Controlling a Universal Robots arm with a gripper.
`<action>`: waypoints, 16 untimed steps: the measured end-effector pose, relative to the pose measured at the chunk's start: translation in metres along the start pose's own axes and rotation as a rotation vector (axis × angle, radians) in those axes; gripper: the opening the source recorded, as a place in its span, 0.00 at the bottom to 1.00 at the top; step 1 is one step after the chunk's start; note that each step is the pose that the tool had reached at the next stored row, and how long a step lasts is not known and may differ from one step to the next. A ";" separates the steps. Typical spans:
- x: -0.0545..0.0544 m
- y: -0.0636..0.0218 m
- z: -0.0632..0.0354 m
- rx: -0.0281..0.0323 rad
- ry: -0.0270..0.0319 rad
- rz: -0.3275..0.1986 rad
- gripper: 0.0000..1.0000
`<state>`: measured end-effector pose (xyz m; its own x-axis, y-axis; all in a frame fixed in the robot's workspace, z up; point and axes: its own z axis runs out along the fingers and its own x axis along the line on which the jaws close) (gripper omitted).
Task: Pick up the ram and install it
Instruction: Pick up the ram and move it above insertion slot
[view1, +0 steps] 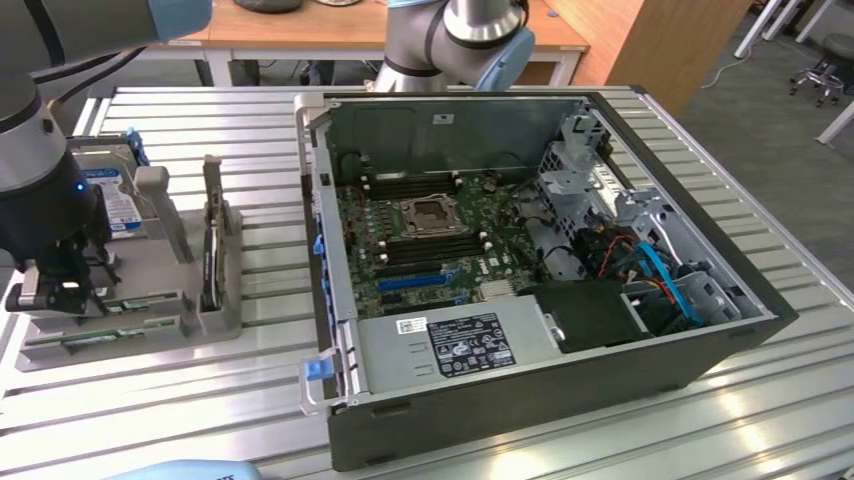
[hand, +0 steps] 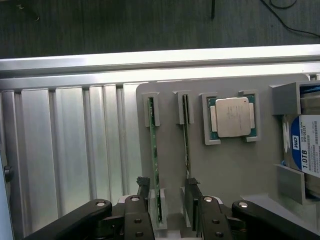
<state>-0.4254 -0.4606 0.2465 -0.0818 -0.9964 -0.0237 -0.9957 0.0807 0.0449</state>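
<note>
Two green ram sticks stand on edge in slots of a grey holder (hand: 225, 175). In the wrist view my gripper (hand: 167, 187) is open and low over the end of the holder. Its two dark fingertips (hand: 142, 184) stand on either side of the outer ram stick (hand: 153, 145) without touching it. The second ram stick (hand: 186, 135) runs right beside the other finger. In the exterior view my gripper (view1: 56, 295) hangs over the holder (view1: 200, 300) at that view's left, where the ram sticks (view1: 140, 299) show as thin green strips.
A silver processor chip (hand: 232, 116) and a hard drive with a blue-white label (hand: 305, 150) sit in the same holder. The open computer case (view1: 534, 260) with its motherboard (view1: 427, 235) lies to the exterior view's right on the ribbed metal table (view1: 254, 400).
</note>
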 end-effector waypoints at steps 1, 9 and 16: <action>0.000 -0.0001 0.0013 0.0000 0.0000 0.000 0.41; 0.000 -0.0003 0.0083 -0.0003 0.0003 -0.001 0.41; 0.005 -0.0007 0.0089 -0.0004 0.0007 -0.016 0.41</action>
<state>-0.4254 -0.4650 0.2375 -0.0659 -0.9975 -0.0237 -0.9969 0.0648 0.0449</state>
